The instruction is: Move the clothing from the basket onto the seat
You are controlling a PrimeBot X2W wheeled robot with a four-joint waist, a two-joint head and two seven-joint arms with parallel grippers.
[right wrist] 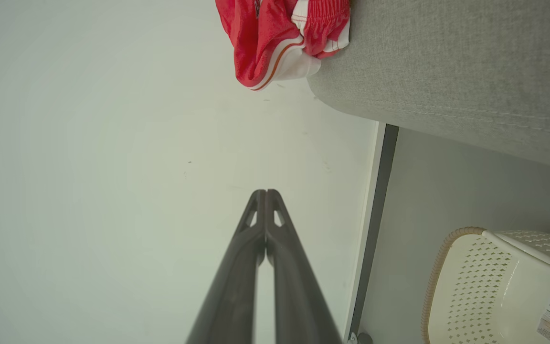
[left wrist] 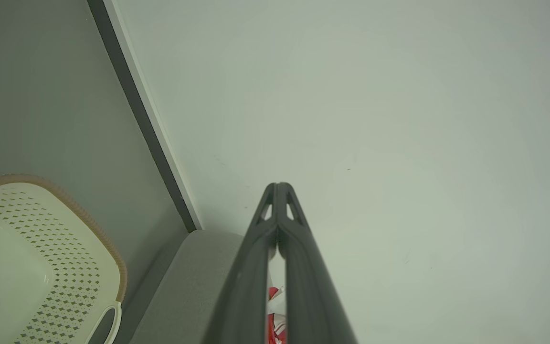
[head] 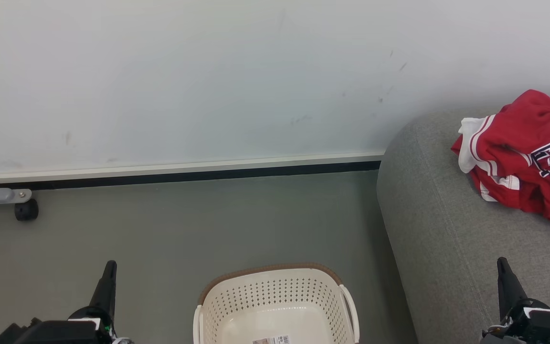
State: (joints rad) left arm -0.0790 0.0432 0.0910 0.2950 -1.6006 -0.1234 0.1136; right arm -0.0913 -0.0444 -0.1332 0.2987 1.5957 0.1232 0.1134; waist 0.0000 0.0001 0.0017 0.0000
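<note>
looks like you're at the wrap-up: clothing (head: 528, 157) heaped on the seat (head: 437, 229) at the frame's right edge, the visible part of the basket (head: 275, 291) at bottom centre holds no clothes, left gripper (head: 110, 263) and right gripper (head: 502, 262) are pinched shut on nothing, so i'd just check the basket and park the arms.

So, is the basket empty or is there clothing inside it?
Empty, as far as it shows: the basket has a bare floor with a paper label, and the red clothing lies on the grey seat.
</note>
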